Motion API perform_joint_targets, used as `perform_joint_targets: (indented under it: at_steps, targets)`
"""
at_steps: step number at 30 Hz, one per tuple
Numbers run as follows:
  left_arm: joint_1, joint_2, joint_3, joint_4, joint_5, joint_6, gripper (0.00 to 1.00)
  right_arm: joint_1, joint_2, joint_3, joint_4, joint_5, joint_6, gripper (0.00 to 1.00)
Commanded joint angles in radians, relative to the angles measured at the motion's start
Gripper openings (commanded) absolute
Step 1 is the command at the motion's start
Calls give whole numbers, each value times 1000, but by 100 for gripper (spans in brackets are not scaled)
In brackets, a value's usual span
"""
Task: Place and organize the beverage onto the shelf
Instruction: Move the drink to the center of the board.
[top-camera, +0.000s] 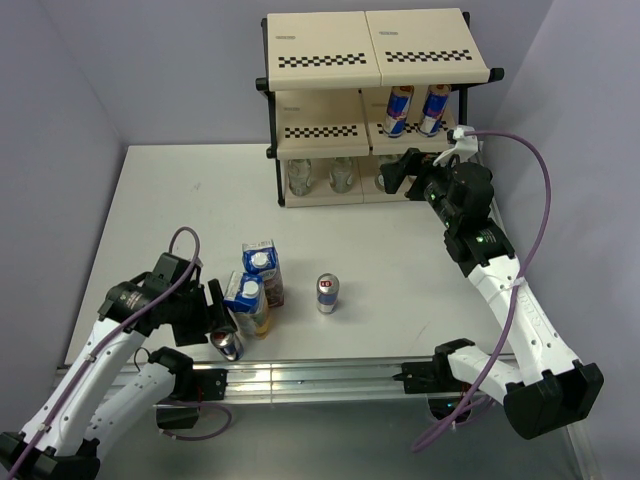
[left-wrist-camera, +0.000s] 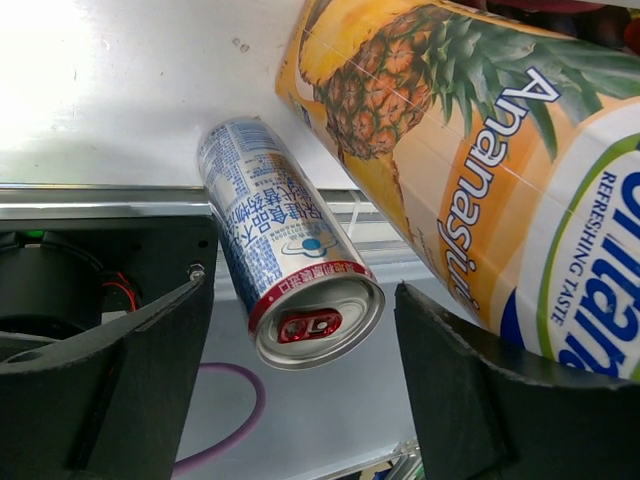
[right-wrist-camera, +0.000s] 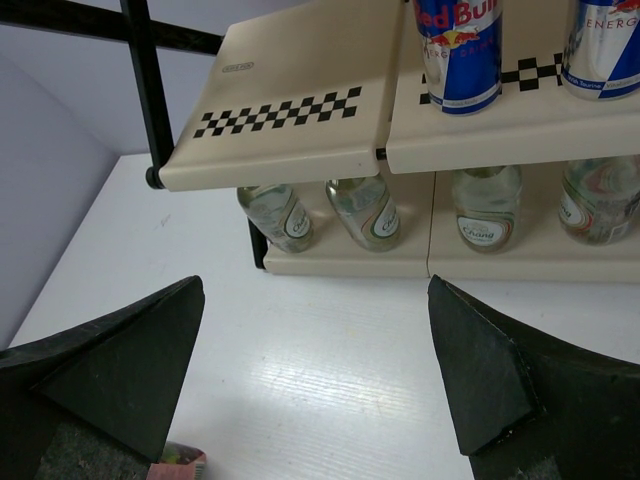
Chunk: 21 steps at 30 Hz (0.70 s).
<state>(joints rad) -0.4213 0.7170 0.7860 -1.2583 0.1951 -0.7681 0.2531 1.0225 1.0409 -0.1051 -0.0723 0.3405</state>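
Both spread wide: left hand (left-wrist-camera: 300, 288) straddles a can (left-wrist-camera: 285, 240), right hand (right-wrist-camera: 316, 285) faces the shelf (right-wrist-camera: 290, 130).

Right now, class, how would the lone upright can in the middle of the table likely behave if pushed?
Slim and upright, the can may tip easily. Once down, its round body would probably roll. Its glossy metal looks somewhat slippery.

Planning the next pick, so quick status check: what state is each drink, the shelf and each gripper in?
left gripper: open around the near can, not clamped.
right gripper: open, empty, facing the shelf.
near can: at the table edge, ungripped.
lone can: upright on the table.
purple carton: upright, capped.
yellow carton: upright beside it, capped.
two cans: upright on middle tier.
four bottles: standing on bottom tier.
shelf: partly stocked.
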Motion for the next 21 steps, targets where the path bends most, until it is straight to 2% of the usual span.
perform_joint_targets:
  at_steps: [1,4,9,14,21]
  targets:
    - [-5,-14,-5,25,20,12,78,8,-13,1,35,-4,3,100]
    - [-7,-27,-10,33,24,3,71,8,-12,2,36,-6,5,100]
    - [-7,-30,-16,39,30,-10,69,8,-12,7,31,-6,2,100]
    - [-5,-37,-21,40,32,-14,60,8,-15,4,33,-3,2,100]
    - [-7,-36,31,-7,-49,-5,49,8,-13,10,33,-6,5,100]
